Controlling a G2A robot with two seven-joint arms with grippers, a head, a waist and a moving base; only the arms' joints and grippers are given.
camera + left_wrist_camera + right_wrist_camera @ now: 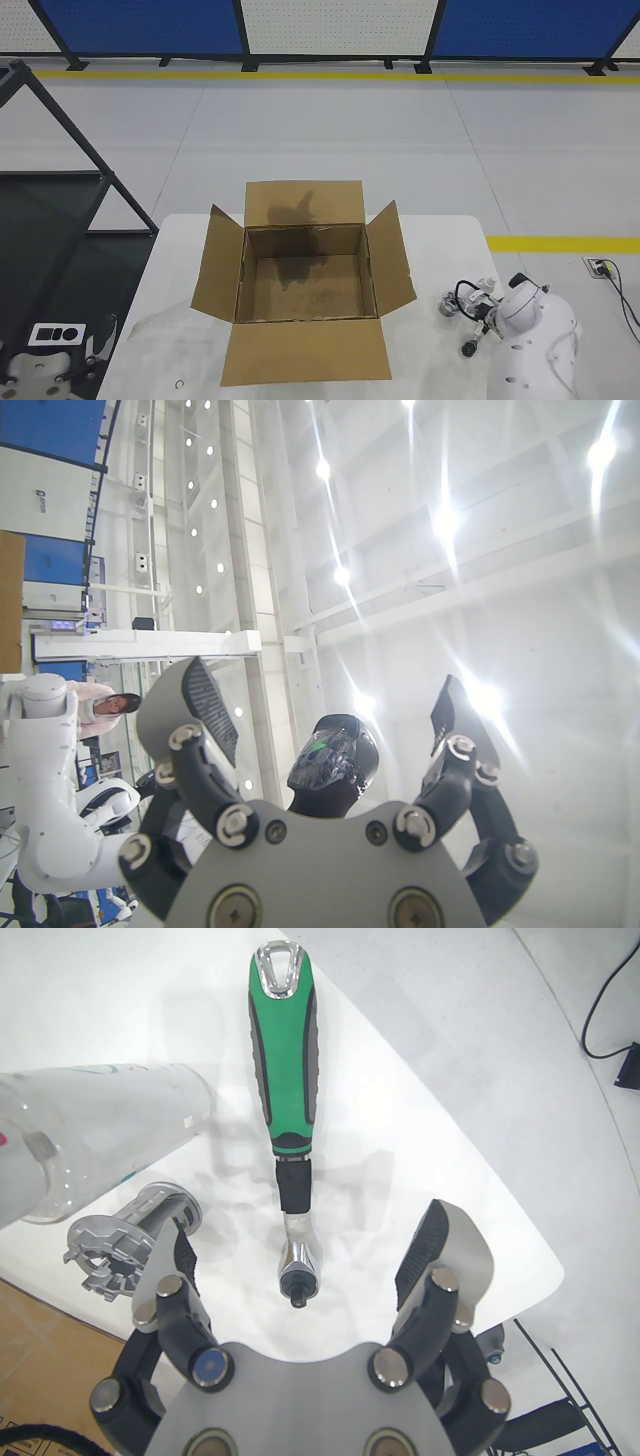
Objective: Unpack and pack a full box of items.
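The right gripper hung wide open, empty, over the ratchet at 3 o'clock from the box; a centred handle grasp was advisable.

Cardboard box: sitting at middle of white table, standing open on top, four flaps spreading outward, near flap lying flat toward robot, side flaps angling out. Brown bottom showing inside.
Right arm: white, hanging over table's right edge, well apart from box.
Small grey metal piece: lying on table between box's right flap and arm.
Black frame: standing left of table.
Yellow floor line: running along foot of blue and white partition panels.
Floor socket: lying at right, cable trailing off.
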